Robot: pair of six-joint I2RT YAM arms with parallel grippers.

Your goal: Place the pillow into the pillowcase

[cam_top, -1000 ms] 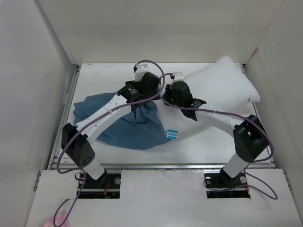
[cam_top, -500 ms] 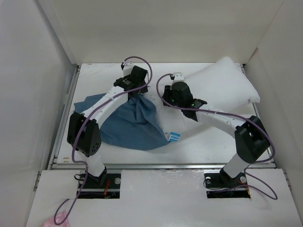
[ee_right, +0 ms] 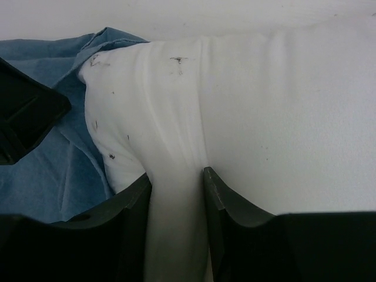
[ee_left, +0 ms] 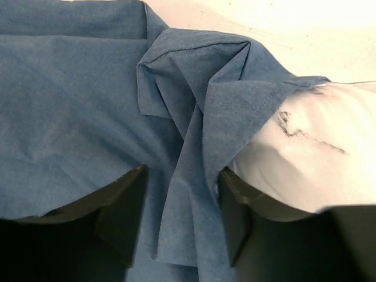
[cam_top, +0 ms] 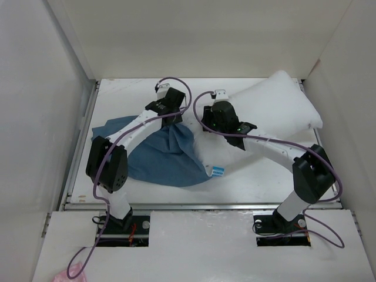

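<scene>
**Two arms at the mouth of the pillowcase, pillow corner just entering.**
The pillow [cam_top: 282, 106] lay across the far right of the table [cam_top: 258, 176], its near-left corner reaching the middle, where the edge of the pillowcase [cam_top: 155, 155] draped over it. The rest of the pillowcase lay rumpled at left-centre. The left gripper [ee_left: 182, 176] had its jaws about half apart, closing around a bunched fold of pillowcase that was not yet pinched. The right gripper [ee_right: 176, 179], jaws narrower, pinched a ridge of pillow just beside that covered corner.
</scene>
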